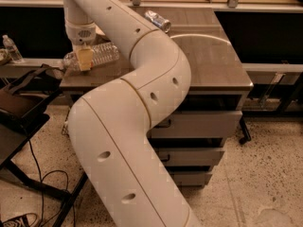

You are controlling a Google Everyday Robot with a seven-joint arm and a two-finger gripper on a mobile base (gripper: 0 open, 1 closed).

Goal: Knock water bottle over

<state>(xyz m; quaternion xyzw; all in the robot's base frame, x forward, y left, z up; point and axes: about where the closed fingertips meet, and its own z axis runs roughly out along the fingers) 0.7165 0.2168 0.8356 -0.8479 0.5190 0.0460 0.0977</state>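
One white arm (128, 126) fills the centre, rising from the bottom edge, bending twice and reaching to the upper left. One tabletop (208, 65) tops three drawers (199, 124). One water bottle (102, 52) lies on its side at the tabletop's left edge, nearer the front. The gripper (85, 60) points down, overlapping it; I cannot tell how the jaws stand. One can (158, 21) lies at upper centre. One small bottle (11, 48) stands far left.

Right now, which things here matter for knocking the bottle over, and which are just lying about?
Job:
water bottle, on its side on the cabinet
gripper, at the bottle's left end

Lying about:
can
small bottle, far left
shoe
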